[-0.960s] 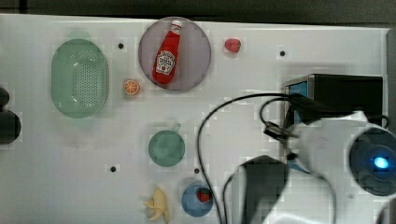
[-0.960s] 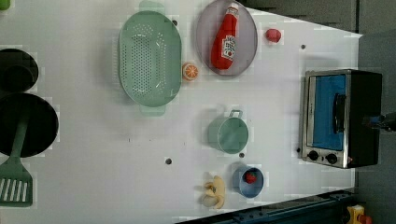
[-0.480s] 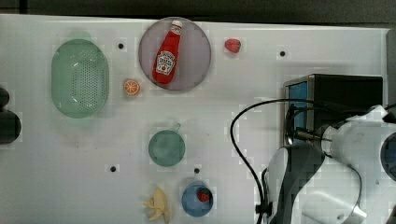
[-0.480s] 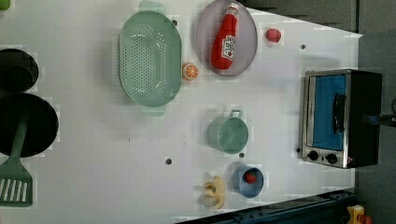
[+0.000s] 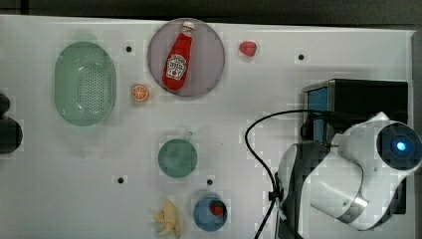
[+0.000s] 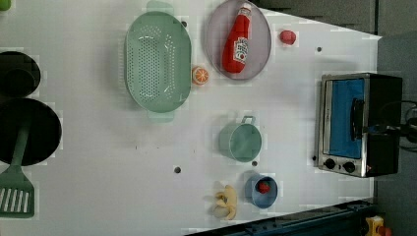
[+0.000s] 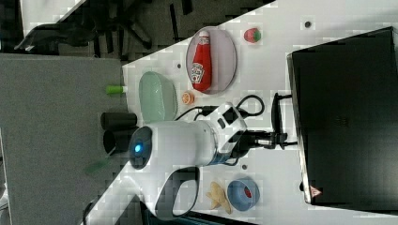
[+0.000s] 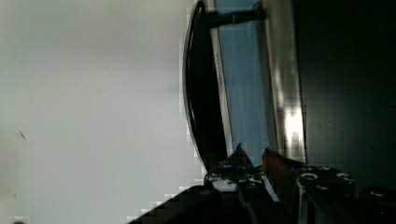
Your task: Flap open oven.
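We can read no text anywhere. The ketchup bottle (image 5: 177, 59) carries a white label, but its print is too small for us to make out. A small red triangular sign sits on the oven (image 7: 346, 117), unreadable.

The white arm (image 7: 178, 145) lies nearly level in the right view, with its wrist turned toward the right view's right and a blue light on the big joint. The gripper (image 7: 277, 137) is at the end of the wrist, and in the wrist view its two fingertips (image 8: 238, 156) stand close together with only a narrow gap between them. In the top view, the arm (image 5: 358, 169) covers the top view's lower right, and a black cable (image 5: 259, 149) runs in a loop along it.
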{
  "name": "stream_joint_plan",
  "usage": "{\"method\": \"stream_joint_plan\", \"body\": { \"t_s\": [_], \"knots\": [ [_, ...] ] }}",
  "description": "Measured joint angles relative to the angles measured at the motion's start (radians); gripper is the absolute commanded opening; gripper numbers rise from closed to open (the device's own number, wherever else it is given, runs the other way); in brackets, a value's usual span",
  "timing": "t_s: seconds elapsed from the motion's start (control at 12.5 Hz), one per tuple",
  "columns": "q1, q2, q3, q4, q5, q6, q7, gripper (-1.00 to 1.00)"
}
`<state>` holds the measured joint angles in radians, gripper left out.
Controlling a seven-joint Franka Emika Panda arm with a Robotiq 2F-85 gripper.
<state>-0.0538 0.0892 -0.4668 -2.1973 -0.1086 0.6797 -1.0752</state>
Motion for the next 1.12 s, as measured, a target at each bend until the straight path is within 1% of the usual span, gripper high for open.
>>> {"method": "stream_joint_plan", "body": {
  "t_s": [0.4, 0.72, 0.96, 1.04, 1.12],
  "knots": [
    [-0.002, 0.086, 0.007, 0.004, 0.016, 0.073, -0.012, -0.65],
    [-0.002, 0.092, 0.006, 0.002, 0.020, 0.091, -0.019, -0.65],
    [-0.002, 0.094, 0.031, 0.000, -0.056, 0.106, -0.016, -0.65],
    [0.008, 0.095, 0.037, -0.004, -0.071, 0.105, -0.002, -0.65],
    [0.015, 0.095, 0.049, -0.004, -0.116, 0.099, 0.021, -0.65]
  ]
}}
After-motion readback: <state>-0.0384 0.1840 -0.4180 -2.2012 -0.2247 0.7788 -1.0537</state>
